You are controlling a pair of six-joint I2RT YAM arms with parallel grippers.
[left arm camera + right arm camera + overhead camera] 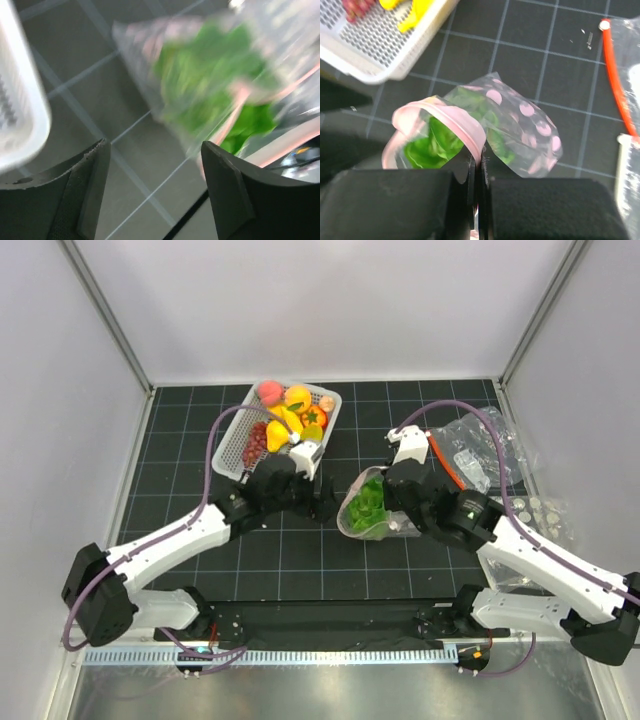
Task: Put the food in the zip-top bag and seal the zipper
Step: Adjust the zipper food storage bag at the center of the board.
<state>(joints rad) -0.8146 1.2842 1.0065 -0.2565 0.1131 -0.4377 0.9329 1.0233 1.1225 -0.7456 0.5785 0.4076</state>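
So, top view first: the white basket (232,440) sits upper middle of the frame with most of the food in it: peach (270,392), grapes (255,443), a round orange-red fruit (314,417) and some yellow pieces. The dotted zip-top bag (352,522) lies just right of centre with the green cabbage (368,505) inside. The left gripper (322,502) is just to its left and the right gripper (392,502) is at its right side. A second, undotted clear bag (480,450) is over at the upper right.

Left wrist view is pretty blurry, but the left gripper (155,150) stands wide with nothing between its fingers. The cabbage (210,85) is in the upper right of the frame and the basket (20,115) rim is at the left edge.

Right wrist view: the right gripper (479,160) is pinched tight on the pinkish zipper (465,125) rim, and the bag's mouth loops open at lower left with the cabbage (427,147) showing through it. The other bag's orange-red strip (615,80) runs down the right edge.

My read: one item is bagged and loading is done. Next the empty left gripper needs to take hold of the bag while the right one holds the zipper rim. Sealing comes soon.
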